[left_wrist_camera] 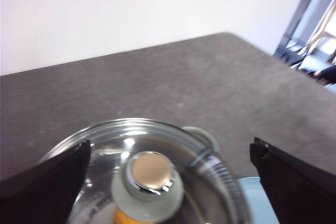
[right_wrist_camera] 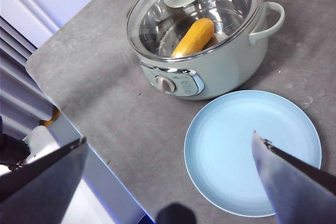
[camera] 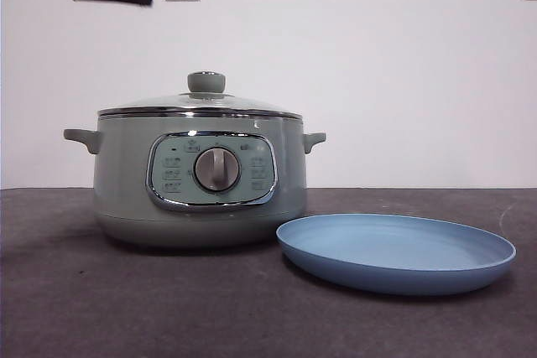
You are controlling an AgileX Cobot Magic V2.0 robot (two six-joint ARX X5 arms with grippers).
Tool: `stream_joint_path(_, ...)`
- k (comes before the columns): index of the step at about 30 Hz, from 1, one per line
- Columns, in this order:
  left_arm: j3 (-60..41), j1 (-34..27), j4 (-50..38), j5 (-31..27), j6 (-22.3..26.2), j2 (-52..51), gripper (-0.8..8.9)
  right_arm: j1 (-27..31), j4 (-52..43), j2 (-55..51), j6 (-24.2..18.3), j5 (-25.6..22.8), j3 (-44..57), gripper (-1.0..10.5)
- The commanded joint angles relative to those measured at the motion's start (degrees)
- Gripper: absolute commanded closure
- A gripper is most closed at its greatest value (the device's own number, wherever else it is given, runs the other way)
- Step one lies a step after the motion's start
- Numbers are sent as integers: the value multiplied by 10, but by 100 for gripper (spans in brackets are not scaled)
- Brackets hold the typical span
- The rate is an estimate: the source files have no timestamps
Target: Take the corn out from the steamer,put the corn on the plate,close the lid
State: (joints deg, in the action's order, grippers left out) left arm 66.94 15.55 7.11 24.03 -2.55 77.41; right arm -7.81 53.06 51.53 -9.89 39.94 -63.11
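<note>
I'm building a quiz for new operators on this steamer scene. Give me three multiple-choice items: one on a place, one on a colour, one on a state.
1. Where is the corn?
A. On the plate
B. Inside the steamer
C. On the table

2. What colour is the plate?
A. Light blue
B. White
C. Red

3. How is the lid?
A. Lying on the table
B. Held in a gripper
C. Seated on the steamer

Answers:
1 B: the right wrist view shows the cob through the glass, in the steamer.
2 A: both the front and right wrist views show it light blue, with nothing on it.
3 C: its chrome rim sits on the pot; the left gripper hangs above the knob, fingers spread to either side of it and not touching it.
</note>
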Motion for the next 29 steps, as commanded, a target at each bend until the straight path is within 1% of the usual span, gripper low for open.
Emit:
stream_joint_path(1,7,13,-24,-31,37,30,275,-1,-3,3,0,0,-1,380)
stream_joint_path(6,7,31,-63,-66,58,84,275,-1,-3,6,0,0,-1,380)
stream_joint_path(12,7,46,-84,-90,58,144,275,-1,-3,6,0,0,-1,380)
stream_joint_path(20,7,55,-87,-96,58,182,284,-1,-3,6,0,0,-1,380)
stream_joint_path(23,7,61,-85,-118,58,183,298,-1,-3,6,0,0,-1,380)
stream_joint_path(24,7,64,-85,-122,58,183,350,-1,-3,6,0,0,-1,380)
stream_joint_path(26,7,68,-85,-119,58,183,488,-1,-3,6,0,0,-1,380)
stream_joint_path(27,7,70,-85,-119,58,183,591,-1,-3,6,0,0,-1,380)
stream_joint_path(29,7,70,-83,-119,57,183,750,-1,-3,6,0,0,-1,380)
